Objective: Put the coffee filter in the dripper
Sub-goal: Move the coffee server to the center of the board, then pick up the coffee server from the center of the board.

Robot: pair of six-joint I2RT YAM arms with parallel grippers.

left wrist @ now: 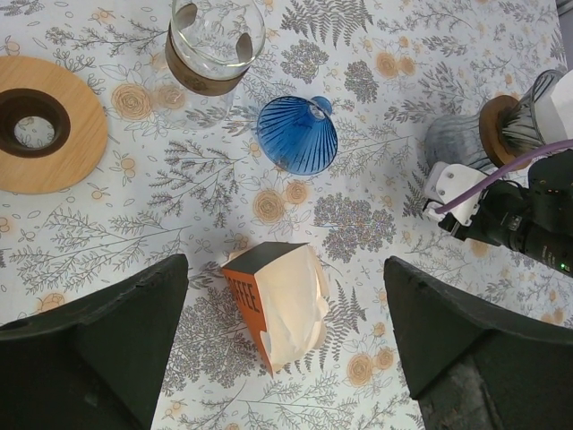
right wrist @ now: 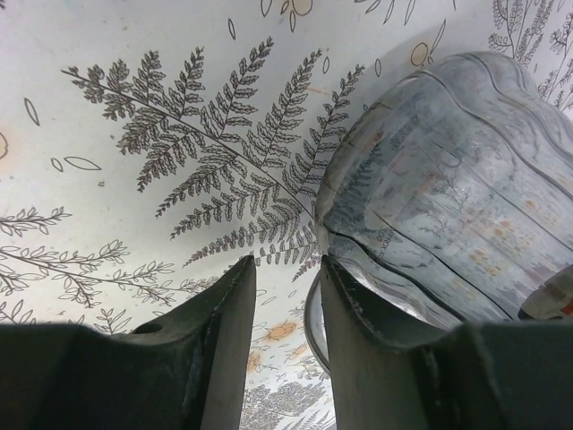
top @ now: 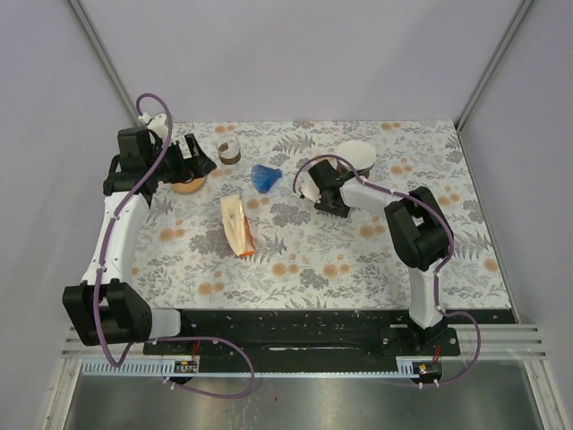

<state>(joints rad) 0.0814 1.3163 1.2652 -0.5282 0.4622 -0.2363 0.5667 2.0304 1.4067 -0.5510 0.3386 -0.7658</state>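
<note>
right gripper (right wrist: 285,265), slightly parted and empty, is set just beside a ribbed clear glass carafe (right wrist: 448,206), best not nudged; left gripper (left wrist: 286,269) is spread wide.

Bright, even, diffuse light falls from overhead, and shadows on the table (top: 295,269) are faint and soft-edged. The right wrist view is very close. Its fern print is crisp, while the right hand (right wrist: 285,269) at the bottom edge is dark and slightly soft.
</note>
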